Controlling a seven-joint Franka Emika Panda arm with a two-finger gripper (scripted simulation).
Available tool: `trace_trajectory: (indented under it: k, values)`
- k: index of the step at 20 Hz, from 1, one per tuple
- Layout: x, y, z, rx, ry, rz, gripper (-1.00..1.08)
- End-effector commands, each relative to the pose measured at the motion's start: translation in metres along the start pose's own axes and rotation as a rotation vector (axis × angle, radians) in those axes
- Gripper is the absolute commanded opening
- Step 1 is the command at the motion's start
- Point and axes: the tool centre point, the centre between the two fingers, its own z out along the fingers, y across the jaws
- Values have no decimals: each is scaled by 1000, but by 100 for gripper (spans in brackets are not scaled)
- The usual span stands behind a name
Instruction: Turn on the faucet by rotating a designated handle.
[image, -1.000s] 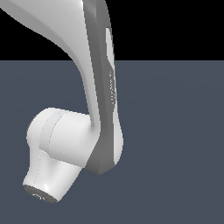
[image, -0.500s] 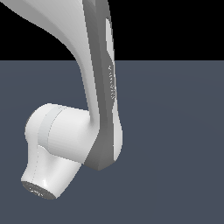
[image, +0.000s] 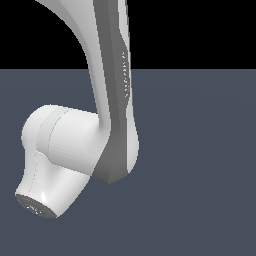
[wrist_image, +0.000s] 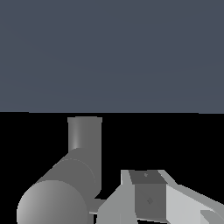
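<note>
We see the faucet (wrist_image: 84, 135) only in the wrist view, and only in part. A short grey tube stands upright, and a thicker grey cylinder runs from its foot toward the camera, ending in a rounded face. These parts lie just beside the gripper (wrist_image: 148, 199), whose white and grey block shows at the frame's rim. A thin grey strip seems to bridge the two, though we cannot tell whether they touch.

We cannot say which of these grey parts is the handle. The jaws' state is also beyond us: only one blocky piece shows, and no gap can be judged.

The thick cylinder's long axis points roughly along the camera's line of sight, so we judge the coming push must go across it, not along it.

In the exterior view the white arm (image: 112, 100) fills the left and middle of the frame over the dark worktop (image: 200, 175) and hides the faucet. Only the worktop's far edge shows, so we cannot place the faucet against a corner.
</note>
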Motion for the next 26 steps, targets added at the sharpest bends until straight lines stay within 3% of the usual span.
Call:
trace_trajectory:
  k: [1,12,13,14,26]
  values:
    - [-10,-3,0,1,-6,1,-100]
    - [-50,-14,0,-3,-13,4,-100]
    - [-50,-14,0,-3,-13,4,-100]
    - [-25,-18,-1,4,28,-6,-100]
    - [-62,-53,0,-2,-9,3,-100]
